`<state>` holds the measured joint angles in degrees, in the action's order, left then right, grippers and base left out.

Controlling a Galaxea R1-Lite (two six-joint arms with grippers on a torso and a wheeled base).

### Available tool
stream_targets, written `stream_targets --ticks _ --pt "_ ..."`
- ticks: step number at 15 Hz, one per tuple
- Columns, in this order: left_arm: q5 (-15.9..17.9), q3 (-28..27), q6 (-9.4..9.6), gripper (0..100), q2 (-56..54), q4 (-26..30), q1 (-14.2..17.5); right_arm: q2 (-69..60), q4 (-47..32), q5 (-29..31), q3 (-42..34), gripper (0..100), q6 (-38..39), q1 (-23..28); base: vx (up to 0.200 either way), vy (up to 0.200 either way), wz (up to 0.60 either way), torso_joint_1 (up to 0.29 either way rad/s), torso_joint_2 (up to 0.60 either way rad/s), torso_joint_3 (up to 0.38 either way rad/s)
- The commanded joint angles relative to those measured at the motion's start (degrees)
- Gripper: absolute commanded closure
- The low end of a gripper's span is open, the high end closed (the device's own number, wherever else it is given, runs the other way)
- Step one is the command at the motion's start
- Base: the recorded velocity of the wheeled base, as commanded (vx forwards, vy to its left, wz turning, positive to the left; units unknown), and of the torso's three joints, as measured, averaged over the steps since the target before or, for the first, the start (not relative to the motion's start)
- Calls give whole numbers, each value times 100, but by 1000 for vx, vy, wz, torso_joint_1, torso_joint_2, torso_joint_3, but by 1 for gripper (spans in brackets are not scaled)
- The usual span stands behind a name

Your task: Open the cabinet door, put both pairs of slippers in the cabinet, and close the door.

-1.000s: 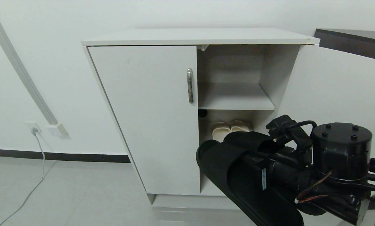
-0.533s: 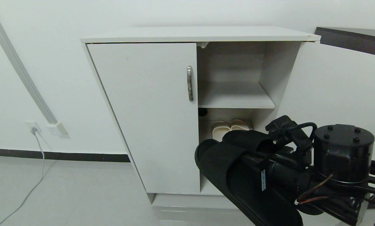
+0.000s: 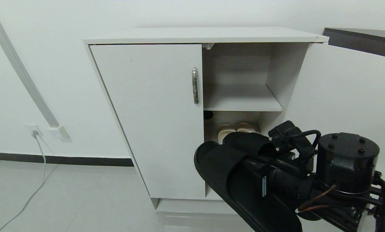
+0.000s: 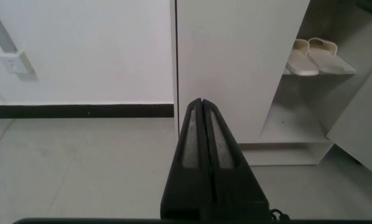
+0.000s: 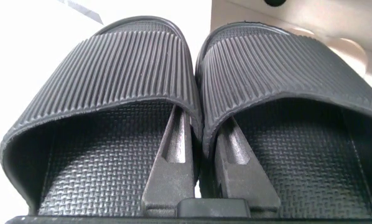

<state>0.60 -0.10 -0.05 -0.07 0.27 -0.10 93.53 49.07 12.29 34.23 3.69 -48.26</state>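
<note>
The cabinet (image 3: 205, 34) is standing against the wall. Its right door (image 3: 343, 96) is hanging wide open and its left door (image 3: 147, 119) is staying shut. A pair of pale slippers (image 3: 227, 130) is already sitting deep inside the cabinet, on the shelf under the upper shelf (image 3: 240, 100).

The black slippers (image 3: 237, 170) are hanging in the air just in front of the cabinet's open side, toes pointing in at it. The right gripper (image 5: 203, 144) is holding them. One finger is sitting inside each slipper, and the two are squeezing the inner side walls together under the straps.

The left gripper (image 4: 201, 134) is waiting low in front of the cabinet's shut door. Its fingers are pressed together and holding nothing.

I think these slippers are light, soft and bendy, like rubber. The bumpy insides are probably helping the fingers grip. Pinching the two middle walls is a good way to carry both at once. But the heels may be drooping, so they could bump the cabinet's edge while going in.
</note>
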Motion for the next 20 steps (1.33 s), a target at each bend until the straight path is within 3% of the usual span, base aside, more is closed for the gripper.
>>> stream_targets --ticks 1,3,7,9,10,12,14,17,20 --pt "2 1 -4 100 7 0 1 131 50 -16 -74 100 -27 -25 0 0 0 0 0 0" --pt "2 1 -4 100 7 0 1 131 156 -77 -92 100 -35 -25 0 0 -600 0 2 7" --pt "2 1 -4 100 7 0 1 140 182 -60 -66 100 -97 -87 0 0 0 0 0 0" --pt "2 1 -4 100 7 0 1 307 147 432 277 100 -141 -157 0 0 0 0 0 0" --pt "2 1 -4 100 7 0 1 517 33 1039 681 100 -44 -263 0 0 0 0 0 0" --pt "2 1 -4 100 7 0 1 746 -829 1970 1464 100 334 -456 0 0 0 0 0 0" --pt "2 1 -4 100 7 0 1 728 -2252 2568 2430 100 782 -491 0 0 0 0 0 0" --pt "2 1 5 100 7 0 1 922 -3720 3350 3687 100 1309 -544 0 0 0 0 0 0" --pt "2 1 5 100 7 0 1 1194 -3703 3632 4162 100 1318 -474 0 0 0 0 0 0"
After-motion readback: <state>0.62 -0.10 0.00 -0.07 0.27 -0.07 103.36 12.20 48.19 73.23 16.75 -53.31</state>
